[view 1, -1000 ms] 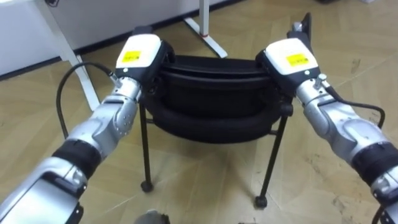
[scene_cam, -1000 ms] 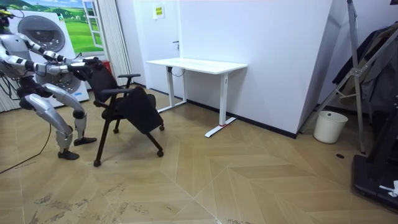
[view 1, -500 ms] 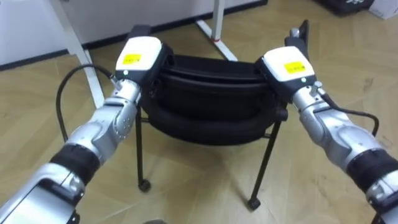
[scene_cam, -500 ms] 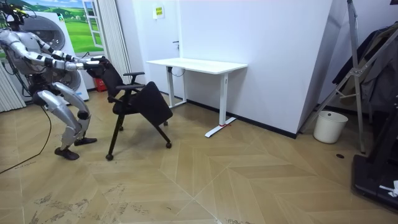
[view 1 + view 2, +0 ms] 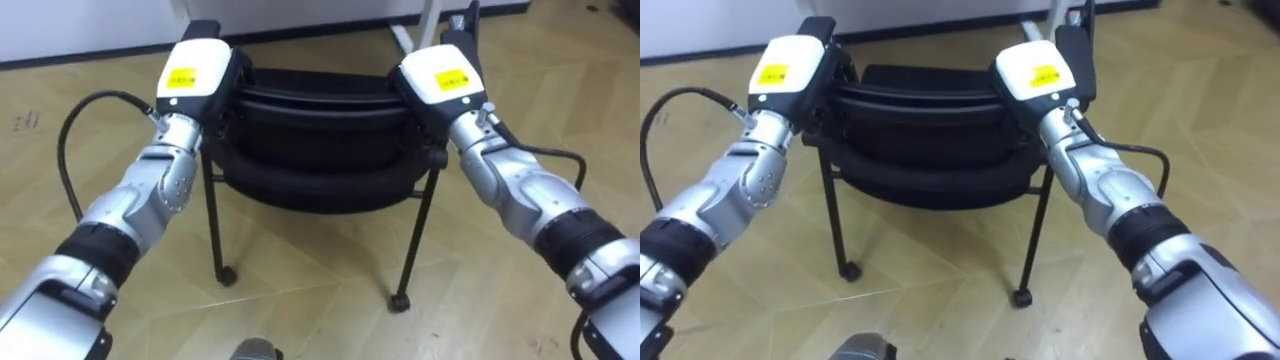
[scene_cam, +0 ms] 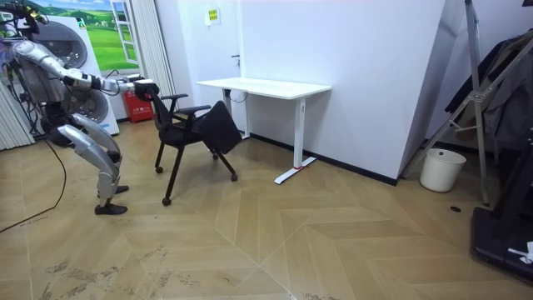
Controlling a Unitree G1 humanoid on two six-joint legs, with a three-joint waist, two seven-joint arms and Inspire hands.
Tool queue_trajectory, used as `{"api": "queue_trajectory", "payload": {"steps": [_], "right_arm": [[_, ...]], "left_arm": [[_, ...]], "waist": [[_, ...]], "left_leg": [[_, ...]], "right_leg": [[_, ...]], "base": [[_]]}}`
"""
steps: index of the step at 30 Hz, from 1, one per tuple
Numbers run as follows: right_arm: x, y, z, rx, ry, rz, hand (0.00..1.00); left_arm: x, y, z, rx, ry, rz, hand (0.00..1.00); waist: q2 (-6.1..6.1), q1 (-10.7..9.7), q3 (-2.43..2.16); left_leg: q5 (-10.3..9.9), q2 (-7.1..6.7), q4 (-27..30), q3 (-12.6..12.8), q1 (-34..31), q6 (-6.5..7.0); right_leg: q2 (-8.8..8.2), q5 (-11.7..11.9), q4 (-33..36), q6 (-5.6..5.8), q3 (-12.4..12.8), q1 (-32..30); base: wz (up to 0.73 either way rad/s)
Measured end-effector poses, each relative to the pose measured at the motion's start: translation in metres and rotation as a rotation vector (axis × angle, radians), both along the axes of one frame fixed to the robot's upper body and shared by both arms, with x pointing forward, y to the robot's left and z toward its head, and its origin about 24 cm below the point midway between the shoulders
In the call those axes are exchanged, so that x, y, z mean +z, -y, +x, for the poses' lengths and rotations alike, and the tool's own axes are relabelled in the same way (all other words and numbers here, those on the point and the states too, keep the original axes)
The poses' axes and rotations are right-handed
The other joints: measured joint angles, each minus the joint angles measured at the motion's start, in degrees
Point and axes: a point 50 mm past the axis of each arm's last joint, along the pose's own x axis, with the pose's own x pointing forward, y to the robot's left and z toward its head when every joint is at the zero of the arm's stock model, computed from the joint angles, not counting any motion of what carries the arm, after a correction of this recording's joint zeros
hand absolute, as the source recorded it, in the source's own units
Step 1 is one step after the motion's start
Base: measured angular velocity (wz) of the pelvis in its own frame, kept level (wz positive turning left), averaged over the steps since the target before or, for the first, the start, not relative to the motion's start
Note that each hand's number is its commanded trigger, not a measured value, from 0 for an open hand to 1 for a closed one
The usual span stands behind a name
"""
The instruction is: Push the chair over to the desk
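Currently the chair [image 5: 320,150], on the floor [image 5: 300,300] near the surface [image 6: 262,85], is braced at both backrest edges by left robot hand [image 5: 195,75] and right robot hand [image 5: 438,78], presumably for a straight push; finger closure cannot be told.

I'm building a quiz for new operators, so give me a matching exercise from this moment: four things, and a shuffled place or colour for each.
Things:
1 chair
2 desk
3 bucket
4 left hand

Descriptions:
A white, on the floor at the room view's right
B at the left edge of the chair's back
C black, between the robot and the desk
D white, standing by the wall

Pairs: 1-C, 2-D, 3-A, 4-B
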Motion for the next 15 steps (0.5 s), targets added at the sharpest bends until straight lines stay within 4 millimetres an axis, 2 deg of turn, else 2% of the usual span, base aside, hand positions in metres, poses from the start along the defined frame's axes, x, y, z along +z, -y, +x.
{"api": "queue_trajectory", "payload": {"steps": [1, 3, 7, 9, 10, 11, 12, 13, 14, 15], "right_arm": [[0.001, -0.001, 0.001, 0.000, 0.001, 0.001, 1.00], [-0.001, -0.001, 0.000, -0.001, -0.003, 0.004, 1.00], [0.000, -0.004, 0.001, 0.011, -0.006, 0.010, 1.00], [-0.002, -0.005, 0.000, 0.018, -0.025, 0.009, 1.00], [-0.005, -0.005, 0.000, 0.018, -0.042, 0.009, 1.00], [-0.011, -0.006, -0.001, 0.016, -0.063, 0.009, 1.00], [-0.014, -0.006, -0.003, 0.016, -0.073, 0.008, 1.00], [-0.021, -0.006, -0.006, 0.016, -0.092, 0.013, 1.00], [-0.026, -0.005, -0.010, 0.018, -0.108, 0.015, 1.00], [-0.029, -0.004, -0.011, 0.019, -0.116, 0.016, 1.00]], "left_arm": [[0.002, 0.000, 0.001, -0.001, 0.008, 0.004, 1.00], [0.002, -0.001, 0.000, -0.002, 0.010, 0.007, 1.00], [0.002, -0.002, -0.003, 0.005, 0.041, 0.010, 1.00], [0.000, -0.003, -0.004, 0.008, 0.038, 0.021, 1.00], [-0.003, -0.003, -0.005, 0.009, 0.026, 0.027, 1.00], [-0.009, -0.003, -0.007, 0.013, 0.004, 0.036, 1.00], [-0.011, -0.003, -0.007, 0.012, -0.002, 0.038, 1.00], [-0.016, -0.002, -0.009, 0.011, -0.019, 0.039, 1.00], [-0.022, -0.002, -0.012, 0.010, -0.040, 0.035, 1.00], [-0.025, -0.001, -0.014, 0.009, -0.051, 0.035, 1.00]], "waist": [[-0.12, 0.2, -0.08], [-0.64, 0.6, 0.11], [-0.75, 0.7, -0.26], [-0.85, 0.3, -0.31], [-0.85, 0.2, -0.28], [-0.84, 0.2, -0.28], [-0.86, 0.0, -0.25], [-0.86, -0.5, -0.22], [-0.71, -0.9, -0.11], [-0.76, -1.1, -0.08]], "left_leg": [[0.0, 0.02, -0.3, 0.0, 0.4, -0.02], [0.0, 0.08, -0.5, 0.0, 0.9, -0.04], [0.1, 0.38, -0.6, 0.4, 0.9, 0.06], [0.9, 0.38, 1.3, 0.3, 0.5, 1.08], [3.1, 0.27, 4.9, -0.3, -0.7, 2.32], [7.7, 0.27, 9.8, -0.9, -3.0, 3.10], [11.1, 0.11, 12.8, -1.2, -4.5, 3.53], [19.7, -0.36, 18.5, -2.0, -8.0, 4.31], [29.4, -0.72, 22.4, -2.4, -11.1, 4.21], [33.9, -1.17, 23.7, -2.5, -12.5, 4.76]], "right_leg": [[-0.13, -0.3, 0.0, -0.14, -0.4, 0.4], [-0.13, -0.7, -0.2, 0.05, -0.6, 1.1], [0.07, -1.4, -0.8, 0.43, -1.0, 1.5], [0.50, -2.3, -0.6, 1.75, -0.8, 2.4], [0.83, -2.9, -0.6, 1.64, -0.8, 3.3], [1.42, -3.3, -0.7, 1.57, -0.4, 4.6], [1.68, -3.5, -0.7, 1.45, 0.0, 5.3], [1.73, -3.9, -0.6, 1.24, 0.0, 7.0], [1.35, -4.4, -0.5, 0.81, -0.6, 8.9], [0.96, -4.7, -0.3, 0.98, -0.9, 9.7]], "base": [[0.12], [0.12], [0.07], [0.17], [0.20], [0.18], [0.26], [0.33], [0.37], [0.31]]}}
